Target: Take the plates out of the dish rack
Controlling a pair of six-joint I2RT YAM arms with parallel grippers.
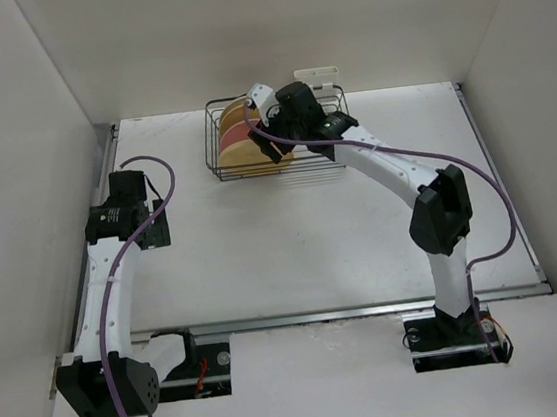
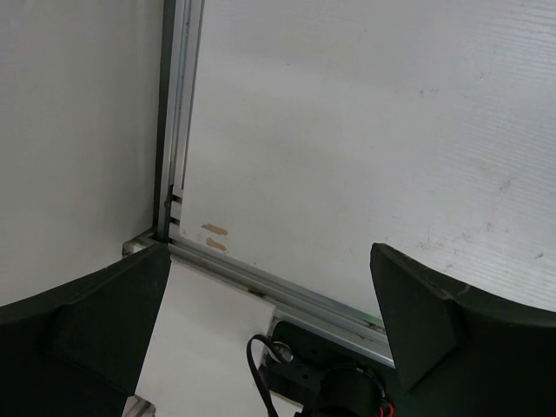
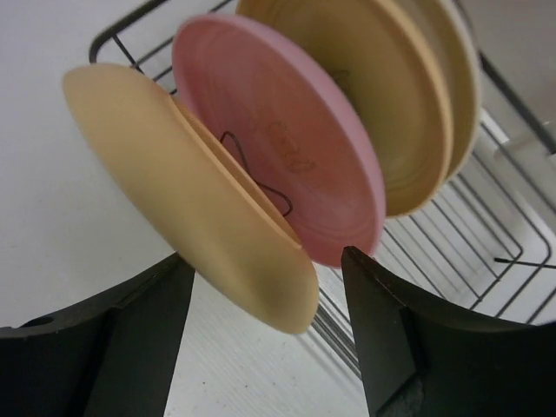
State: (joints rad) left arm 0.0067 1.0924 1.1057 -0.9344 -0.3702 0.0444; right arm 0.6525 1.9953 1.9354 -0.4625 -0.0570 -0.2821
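The dish rack [image 1: 221, 167], a black wire basket, stands at the back middle of the table with several plates upright in it. In the right wrist view the nearest is a large tan plate [image 3: 195, 195], then a pink plate [image 3: 295, 148], another tan one [image 3: 395, 95] and a cream rim [image 3: 466, 78] behind. My right gripper [image 3: 268, 291] [image 1: 272, 137] reaches over the rack, its jaws apart on either side of the nearest tan plate's rim, with a gap still showing on the right side. My left gripper [image 2: 269, 261] [image 1: 154, 233] hangs open and holds nothing at the table's left side.
A white clip piece [image 1: 315, 72] sits on the rack's back edge. White walls close in the table on the left, back and right. An aluminium rail [image 2: 261, 280] runs along the table's edge under the left gripper, with the arm's base and cable below.
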